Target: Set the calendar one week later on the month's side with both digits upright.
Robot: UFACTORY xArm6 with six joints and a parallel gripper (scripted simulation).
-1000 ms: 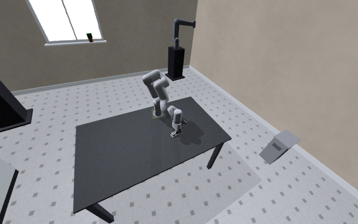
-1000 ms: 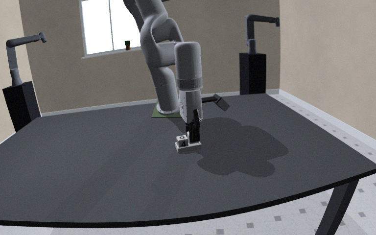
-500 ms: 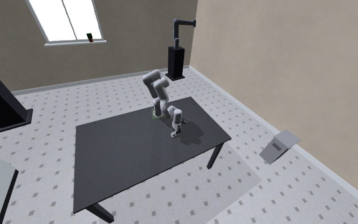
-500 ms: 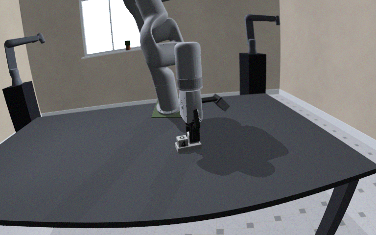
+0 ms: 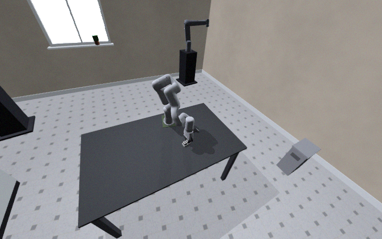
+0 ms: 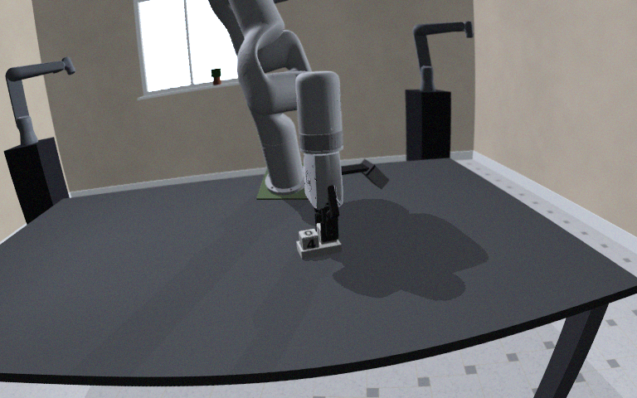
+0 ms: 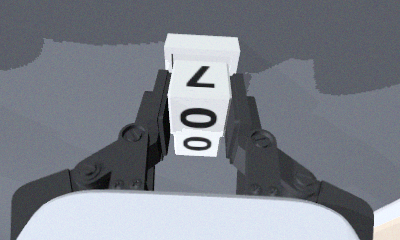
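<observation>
Bright light fills the window (image 5: 59, 23) (image 6: 164, 44) behind the dark table (image 5: 128, 163) (image 6: 188, 271) (image 7: 87, 90). The xArm Gripper (image 5: 190, 141) (image 6: 329, 238) (image 7: 199, 91) points down, fingers partly closed, gripping a white number cube (image 6: 318, 232) (image 7: 199, 80) by two opposite sides; a 7 and a 0 show on it. It sits at one end of the white tray (image 5: 185, 145) (image 6: 319, 251) (image 7: 202, 42), beside the other cube (image 5: 184, 143) (image 6: 307, 240) (image 7: 197, 144), marked 0 and 4. I can't tell whether its base meets the tray's floor. I'd seat it square and low without nudging its neighbour, then spread both fingers evenly and lift straight up, so neither cube nor tray drags.
</observation>
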